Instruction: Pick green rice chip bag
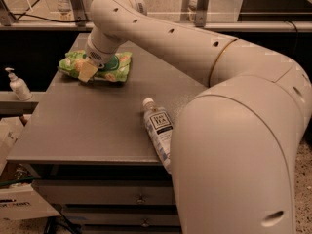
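The green rice chip bag point(118, 65), bright light green with pale round chip pictures, lies flat at the far left of the grey table point(87, 121). My gripper point(87, 72) is down on the bag's front middle, reaching in from the right, and covers part of the bag. My big white arm point(234, 130) fills the right side of the view and hides that part of the table.
A clear bottle with a pale label point(158, 129) lies on its side near the table's front edge, next to my arm. A white pump dispenser point(18, 86) stands on a ledge at the left. Drawers point(141, 199) sit under the table. A railing runs behind.
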Robot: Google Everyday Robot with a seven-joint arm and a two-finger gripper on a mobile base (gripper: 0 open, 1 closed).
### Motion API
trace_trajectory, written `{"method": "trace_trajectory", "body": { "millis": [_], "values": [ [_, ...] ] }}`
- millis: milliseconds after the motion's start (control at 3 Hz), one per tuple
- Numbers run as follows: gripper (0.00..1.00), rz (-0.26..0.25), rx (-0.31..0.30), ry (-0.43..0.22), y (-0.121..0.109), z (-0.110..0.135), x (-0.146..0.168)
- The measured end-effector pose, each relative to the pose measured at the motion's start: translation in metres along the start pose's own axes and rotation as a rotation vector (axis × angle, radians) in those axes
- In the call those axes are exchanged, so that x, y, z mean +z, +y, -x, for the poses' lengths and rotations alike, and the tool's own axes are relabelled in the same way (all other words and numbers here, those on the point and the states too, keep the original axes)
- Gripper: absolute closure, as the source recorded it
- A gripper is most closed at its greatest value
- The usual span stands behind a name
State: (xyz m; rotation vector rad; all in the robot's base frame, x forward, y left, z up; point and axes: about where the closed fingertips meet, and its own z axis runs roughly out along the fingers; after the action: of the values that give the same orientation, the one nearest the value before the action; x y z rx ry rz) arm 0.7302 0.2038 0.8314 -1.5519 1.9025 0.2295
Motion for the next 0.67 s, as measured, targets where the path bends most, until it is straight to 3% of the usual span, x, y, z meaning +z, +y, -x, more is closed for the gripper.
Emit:
{"method": "trace_trajectory", "body": {
  "millis": [667],
  "values": [
    [0.88,-0.029,0.018,-0.010,-0.004,-0.006,-0.019]
  ]
}}
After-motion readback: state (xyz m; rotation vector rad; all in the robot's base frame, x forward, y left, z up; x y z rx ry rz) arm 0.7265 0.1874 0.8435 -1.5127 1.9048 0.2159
